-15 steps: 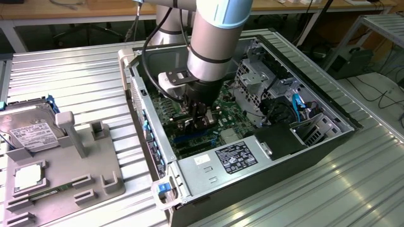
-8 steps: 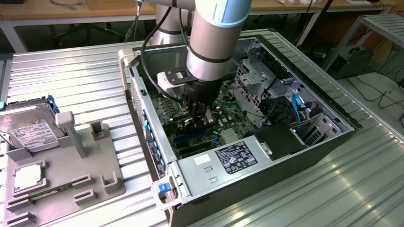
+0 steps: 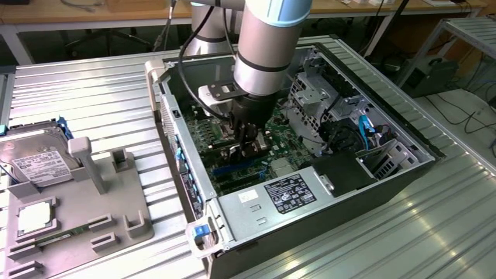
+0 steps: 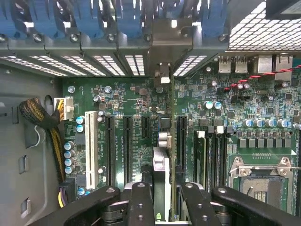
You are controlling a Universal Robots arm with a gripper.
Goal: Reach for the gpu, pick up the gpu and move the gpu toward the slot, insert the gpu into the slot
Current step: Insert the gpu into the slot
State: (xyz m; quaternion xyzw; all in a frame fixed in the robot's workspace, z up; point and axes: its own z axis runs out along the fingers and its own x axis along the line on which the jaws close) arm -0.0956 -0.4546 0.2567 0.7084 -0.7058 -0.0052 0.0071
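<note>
One gripper point(image 4: 162, 200) squeezes one gpu point(image 4: 164, 141) on its edge, over the green board point(image 4: 268, 136). Four long black slots point(image 4: 127, 146) sit beside it. One hard drive point(image 3: 35, 160) lies outside the case point(image 3: 341, 192).

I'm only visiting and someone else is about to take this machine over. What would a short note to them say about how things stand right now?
Gripper: shut on the gpu, low inside the open computer case.
Gpu: held edge-on, upright over the green motherboard, its grey bracket end up at the case's rear openings.
Slot: under the card among the board's connectors; whether the card is fully seated cannot be told.
Done: reach, pickup, carry into the case.
Left: confirm insertion, release.
</note>
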